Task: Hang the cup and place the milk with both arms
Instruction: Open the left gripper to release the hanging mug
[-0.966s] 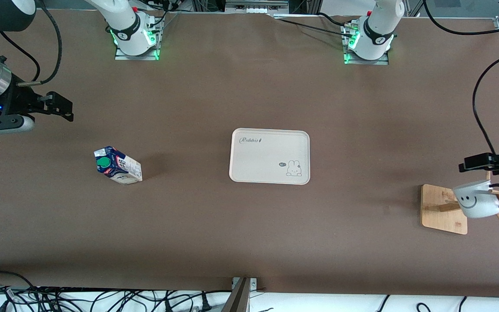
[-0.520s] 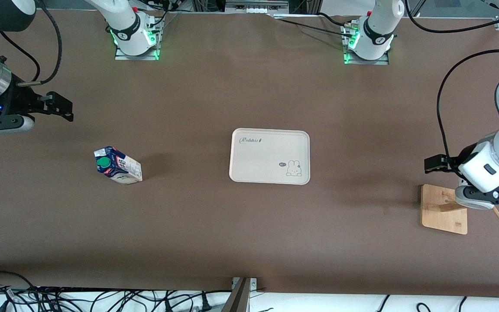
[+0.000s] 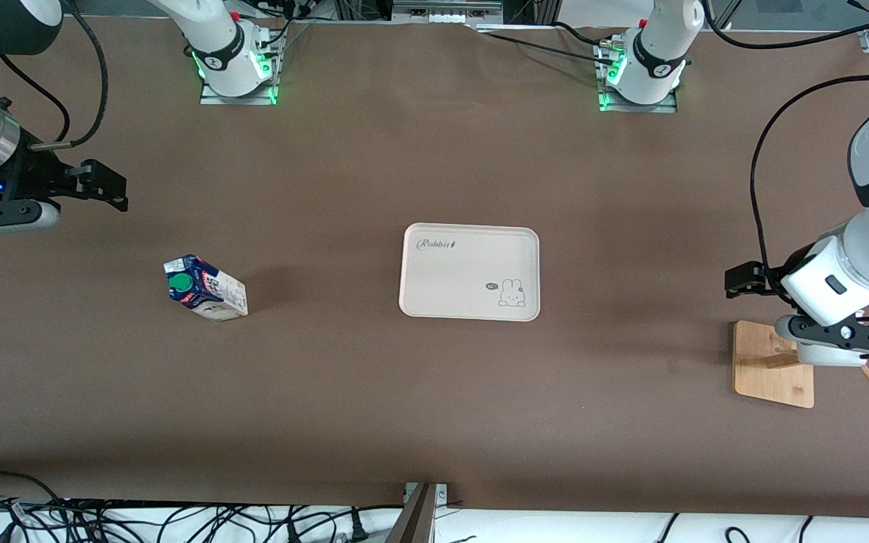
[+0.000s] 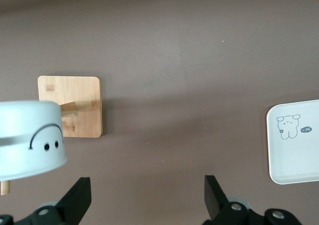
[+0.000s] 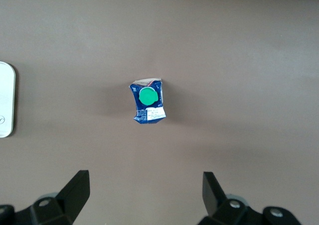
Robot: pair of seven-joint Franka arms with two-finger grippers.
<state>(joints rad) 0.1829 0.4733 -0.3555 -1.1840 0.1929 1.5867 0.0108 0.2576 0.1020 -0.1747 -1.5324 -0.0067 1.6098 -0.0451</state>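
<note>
the milk (image 3: 204,288) stood upright on the counter (image 3: 344,392), likely light and crushable (best pinched across its flat sides), with the right claw (image 5: 144,197) spread wide above it.

The brown tabletop (image 3: 374,407) carries the milk (image 3: 205,288) toward the right arm's end, a white tray (image 3: 469,271) at its middle, and a wooden rack base (image 3: 760,362) toward the left arm's end.

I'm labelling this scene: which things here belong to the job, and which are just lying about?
Job: cup, on wooden rack; milk; tray; left gripper, open by rack; right gripper, open near milk.
Lying about: cables at table edge.
</note>
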